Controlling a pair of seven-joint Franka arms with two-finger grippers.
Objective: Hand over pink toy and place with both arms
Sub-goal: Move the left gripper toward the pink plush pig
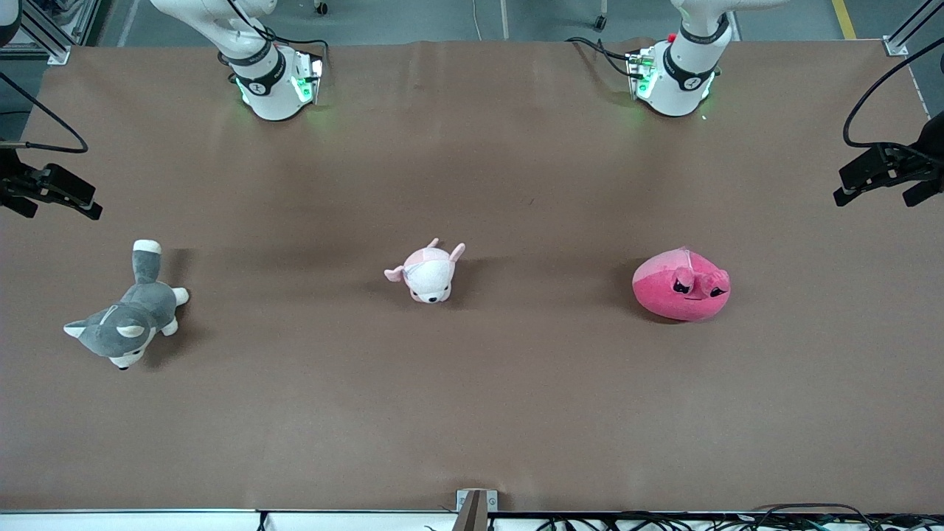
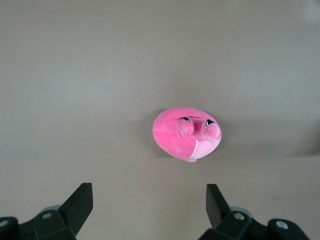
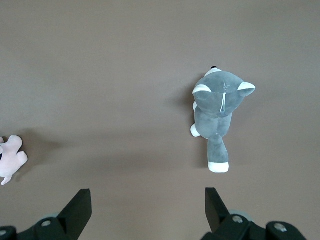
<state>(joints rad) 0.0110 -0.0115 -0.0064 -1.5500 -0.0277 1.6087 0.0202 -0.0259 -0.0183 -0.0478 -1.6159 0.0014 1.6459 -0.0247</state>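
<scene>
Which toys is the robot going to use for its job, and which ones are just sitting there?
For the job:
- pink toy, on the table toward the left arm's end
- left gripper, open, above the pink toy
- right gripper, open, above the gray toy

Just lying about:
- gray husky plush
- pale piglet plush

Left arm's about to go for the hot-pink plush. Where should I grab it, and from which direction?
Probably straight down from above, pinching the round body of the hot-pink plush across its narrower width, clear of the eye bumps. It lies low on the table, and the left pincer is open.
</scene>
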